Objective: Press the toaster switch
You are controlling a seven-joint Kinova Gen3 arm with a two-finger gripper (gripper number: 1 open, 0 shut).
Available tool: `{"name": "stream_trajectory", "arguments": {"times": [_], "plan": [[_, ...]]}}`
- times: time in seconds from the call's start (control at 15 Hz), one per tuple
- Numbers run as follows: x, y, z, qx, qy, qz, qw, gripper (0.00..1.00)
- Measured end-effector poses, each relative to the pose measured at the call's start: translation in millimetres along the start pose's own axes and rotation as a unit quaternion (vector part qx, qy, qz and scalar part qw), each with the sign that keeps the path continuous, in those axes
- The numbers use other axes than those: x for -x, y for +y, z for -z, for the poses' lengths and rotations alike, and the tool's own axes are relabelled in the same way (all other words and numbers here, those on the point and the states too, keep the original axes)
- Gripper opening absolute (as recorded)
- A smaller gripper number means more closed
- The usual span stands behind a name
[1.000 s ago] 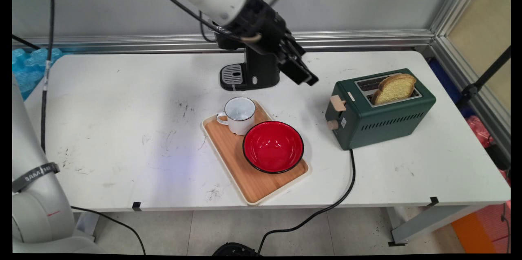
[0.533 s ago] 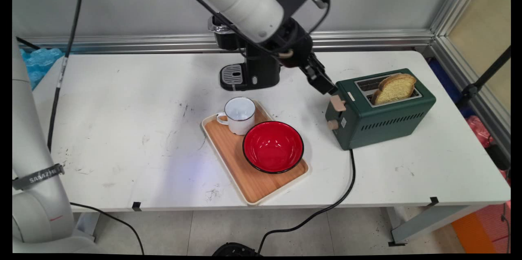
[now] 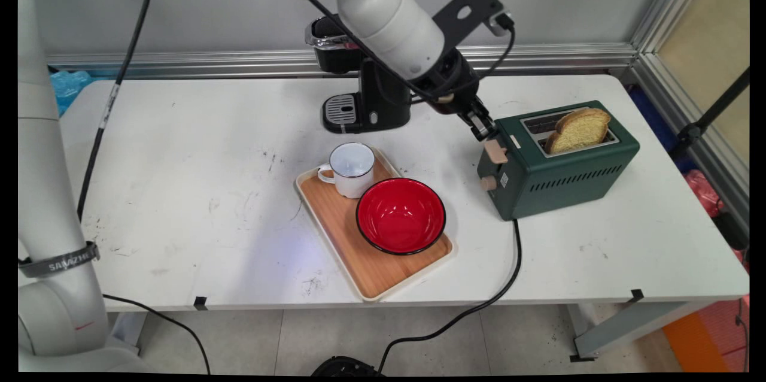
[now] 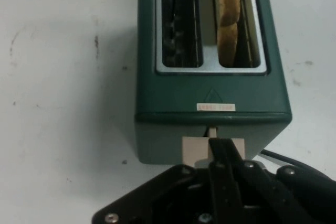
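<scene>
1. Your end effector [image 3: 486, 132] [image 4: 218, 148] sits clenched, fingers pressed together, tips on the beige lever [image 3: 496, 151] [image 4: 195, 150] of the green toaster [image 3: 559, 160] [image 4: 210, 93].
2. The toaster stands on the surface [image 3: 179, 190], right of the wooden tray [image 3: 371, 268]; one bread slice [image 3: 577, 129] [image 4: 228, 14] stands in its slot.

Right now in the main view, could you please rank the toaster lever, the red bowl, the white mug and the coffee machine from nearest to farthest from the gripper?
1. Toaster lever, directly under the gripper, on the green toaster's left end.
2. Coffee machine, left of it, at the table's back.
3. Red bowl, on the tray, nearer the camera.
4. White mug, on the tray's far left corner.
</scene>
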Motion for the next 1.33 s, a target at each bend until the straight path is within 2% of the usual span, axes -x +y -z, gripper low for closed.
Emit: {"name": "stream_trajectory", "arguments": {"times": [0.53, 1.33], "plan": [[-1.6, 3.6, -25.1, -0.01, -0.021, 0.002, 0.9997, 0.0], [-0.9, 6.8, -51.4, -0.012, -0.04, 0.005, 0.9991, 0.0]]}}
